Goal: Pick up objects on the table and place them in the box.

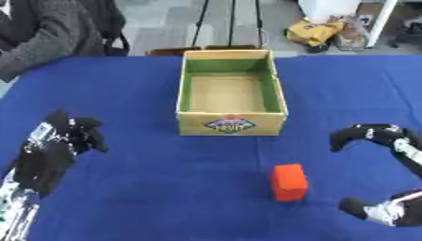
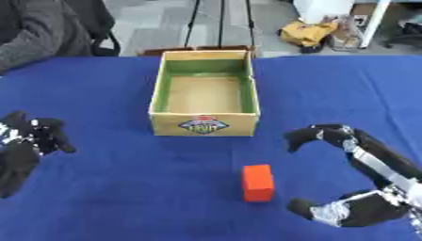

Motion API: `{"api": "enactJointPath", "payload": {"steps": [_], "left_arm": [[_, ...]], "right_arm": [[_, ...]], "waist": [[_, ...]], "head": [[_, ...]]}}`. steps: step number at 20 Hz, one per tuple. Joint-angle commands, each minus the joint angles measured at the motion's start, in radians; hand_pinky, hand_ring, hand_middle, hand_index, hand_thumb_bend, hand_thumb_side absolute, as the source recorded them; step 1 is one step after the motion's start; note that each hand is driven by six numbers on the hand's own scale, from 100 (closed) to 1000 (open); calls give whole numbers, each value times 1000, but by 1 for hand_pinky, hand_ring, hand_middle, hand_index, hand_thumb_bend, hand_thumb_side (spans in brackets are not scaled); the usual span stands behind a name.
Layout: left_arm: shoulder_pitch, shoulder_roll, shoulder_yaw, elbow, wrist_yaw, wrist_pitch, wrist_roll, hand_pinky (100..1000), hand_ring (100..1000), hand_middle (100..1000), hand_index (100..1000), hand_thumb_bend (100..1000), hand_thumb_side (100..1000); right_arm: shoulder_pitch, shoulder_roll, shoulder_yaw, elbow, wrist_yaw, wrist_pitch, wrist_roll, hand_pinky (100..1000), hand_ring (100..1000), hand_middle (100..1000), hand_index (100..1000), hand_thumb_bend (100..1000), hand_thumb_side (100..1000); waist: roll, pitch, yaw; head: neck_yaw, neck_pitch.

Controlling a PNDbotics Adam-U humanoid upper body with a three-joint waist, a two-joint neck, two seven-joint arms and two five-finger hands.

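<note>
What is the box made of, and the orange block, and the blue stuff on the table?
The box looks like cardboard: matte tan walls, printed label. The orange block could be foam or plastic; its faces look plain and dull. The blue cover seems cloth, soft and unshiny.

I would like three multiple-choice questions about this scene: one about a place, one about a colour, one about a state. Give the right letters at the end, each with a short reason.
1. Where does the orange block lie?
A. inside the box
B. on the blue cloth, nearer the robot than the box
C. in the left hand

2. What colour are the inner walls of the box?
A. green
B. red
C. white

3. What is the state of the right hand?
A. shut on the block
B. open beside the block, not touching it
C. inside the box

Answers:
1 B: the block stands on the cloth in front of the box.
2 A: the walls above the brown floor are green.
3 B: fingers and thumb are spread, with cloth visible between them and the block.
</note>
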Motion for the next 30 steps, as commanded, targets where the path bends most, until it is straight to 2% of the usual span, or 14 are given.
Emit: {"api": "enactJointPath", "payload": {"steps": [1, 11, 19, 30], "left_arm": [[-13, 24, -3, -10, 3, 1, -4, 629, 515, 509, 737, 240, 1000], [-17, 23, -10, -8, 2, 3, -9, 629, 514, 508, 737, 239, 1000], [-20, 23, -14, -8, 2, 4, -10, 629, 514, 508, 737, 239, 1000], [-23, 21, -22, -8, 6, 3, -15, 630, 513, 508, 736, 235, 1000]], "right_arm": [[-35, -40, 12, 23, 24, -15, 22, 812, 789, 675, 881, 557, 444], [-122, -35, 62, 125, 80, -73, 40, 809, 787, 684, 878, 544, 465], [-152, -33, 93, 187, 156, -118, 58, 803, 778, 688, 875, 534, 482], [-204, 6, 141, 364, 269, -178, 89, 799, 775, 685, 867, 522, 482]], "waist": [[1, -15, 3], [-1, -15, 17], [-3, -16, 27], [5, -22, 48]], "head": [[-8, -3], [-24, -4], [-35, -11], [-64, -13]]}}
